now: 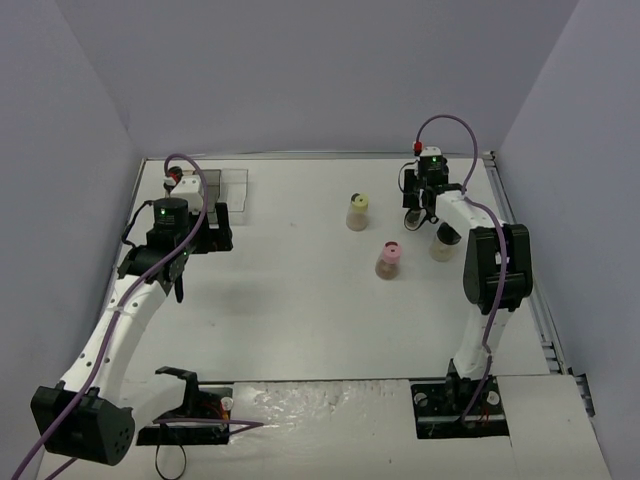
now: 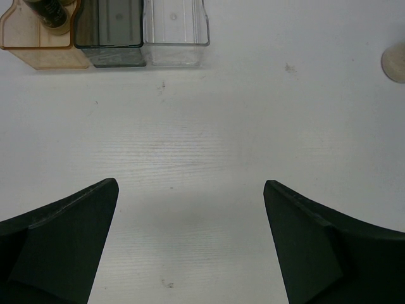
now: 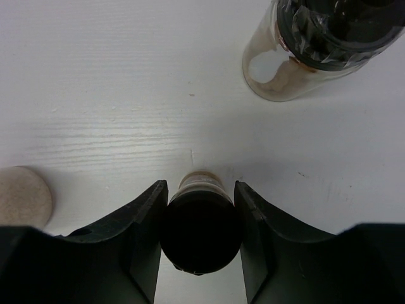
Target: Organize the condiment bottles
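In the right wrist view my right gripper (image 3: 200, 185) is shut on a narrow dark bottle with a black cap (image 3: 200, 234), which stands upright on the table. A rounder clear bottle with a black cap (image 3: 316, 44) stands just beyond it and is also seen from above (image 1: 445, 243). The yellow-capped bottle (image 1: 358, 211) and the pink-capped bottle (image 1: 389, 260) stand at mid-table, left of the right gripper (image 1: 420, 210). My left gripper (image 2: 191, 184) is open over bare table, a little short of the tray (image 2: 111, 54). Dark bottles (image 2: 50, 12) sit in the tray's brown section.
The tray (image 1: 228, 185) lies at the far left, its grey section (image 2: 111, 25) and clear section (image 2: 177, 25) holding nothing. A pale round bottle base shows at the left edge of the right wrist view. Walls close in the table on three sides.
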